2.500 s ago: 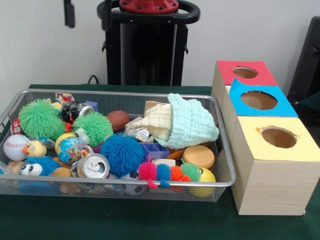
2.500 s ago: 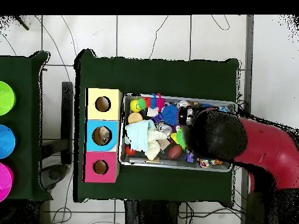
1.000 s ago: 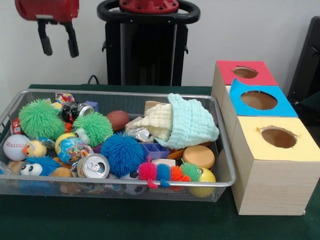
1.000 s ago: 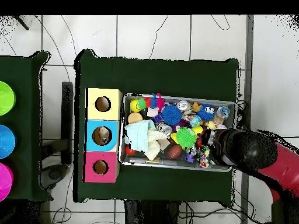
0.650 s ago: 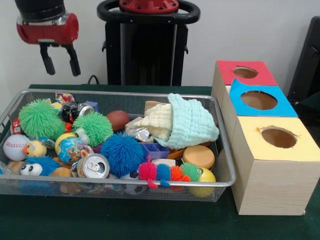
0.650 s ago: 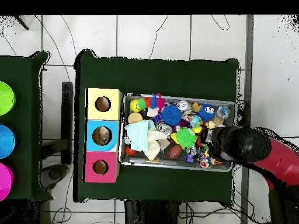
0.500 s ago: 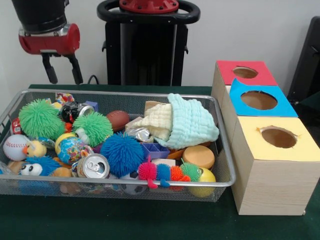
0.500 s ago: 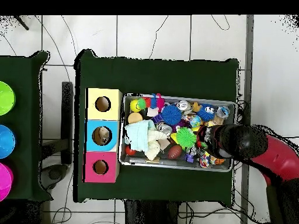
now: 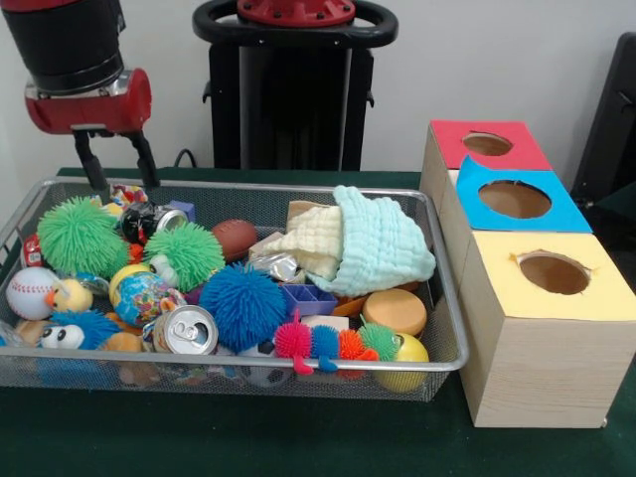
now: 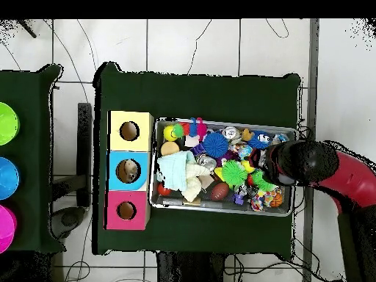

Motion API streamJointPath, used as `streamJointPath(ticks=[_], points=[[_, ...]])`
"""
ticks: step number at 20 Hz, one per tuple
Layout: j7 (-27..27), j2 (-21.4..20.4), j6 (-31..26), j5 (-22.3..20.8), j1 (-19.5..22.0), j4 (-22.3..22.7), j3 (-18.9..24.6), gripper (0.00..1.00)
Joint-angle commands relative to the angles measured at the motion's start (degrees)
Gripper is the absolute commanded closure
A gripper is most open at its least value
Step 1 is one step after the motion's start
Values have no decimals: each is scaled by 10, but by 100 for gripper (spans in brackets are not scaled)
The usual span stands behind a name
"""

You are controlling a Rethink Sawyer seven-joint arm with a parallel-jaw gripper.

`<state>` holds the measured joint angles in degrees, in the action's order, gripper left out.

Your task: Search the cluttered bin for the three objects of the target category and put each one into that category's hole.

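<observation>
1. The gripper [image 9: 117, 171] hangs with its two black fingers spread apart and nothing between them, its tips above the toys, about midway between the bin's near and far rims, at the end farthest from the boxes.
2. The bin sits across the middle of the green table, heaped with toys. Right under the fingers lie a crushed dark can [image 9: 149, 221] and a green spiky ball [image 9: 79, 237].
3. The hole [image 9: 514, 199] is in the blue-topped box, the middle one of three lined up along the table's other end, just beside the bin.
4. I'd judge this to be the search-and-reach step: nothing is held, so a pick comes first.
5. The next move calls for lowering straight into that end and closing on one piece only; things are packed tight there, so a neighbour could get nudged or caught.
6. The front view shows the open fingers and their height over the toys.
7. The overhead view hides the fingers under the arm, but shows something pale already lying inside the blue hole [image 10: 129, 170], which the front view does not.
</observation>
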<state>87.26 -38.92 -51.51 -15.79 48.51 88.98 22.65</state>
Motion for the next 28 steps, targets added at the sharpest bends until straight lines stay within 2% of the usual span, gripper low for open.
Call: streamJointPath(ticks=[1, 4, 7, 8, 11, 14, 17, 19, 22, 25, 28], points=[[-225, 88, -100, -59, 8, -145, 78, 0], [-246, 115, -132, -83, -9, -216, 89, 0], [-263, 155, -130, -102, -27, -281, 104, 0], [-276, 178, -135, -108, -33, -316, 110, 0], [-290, 207, -135, -110, -41, -362, 124, 0], [-316, 243, -177, -116, -53, -448, 136, 0], [-313, 272, -223, -126, -66, -532, 139, 0], [-290, 302, -244, -134, -70, -591, 141, 0], [-253, 352, -293, -182, -75, -693, 158, 0], [-230, 372, -334, -250, -74, -755, 201, 0], [-277, 368, -367, -358, -60, -791, 288, 0]])
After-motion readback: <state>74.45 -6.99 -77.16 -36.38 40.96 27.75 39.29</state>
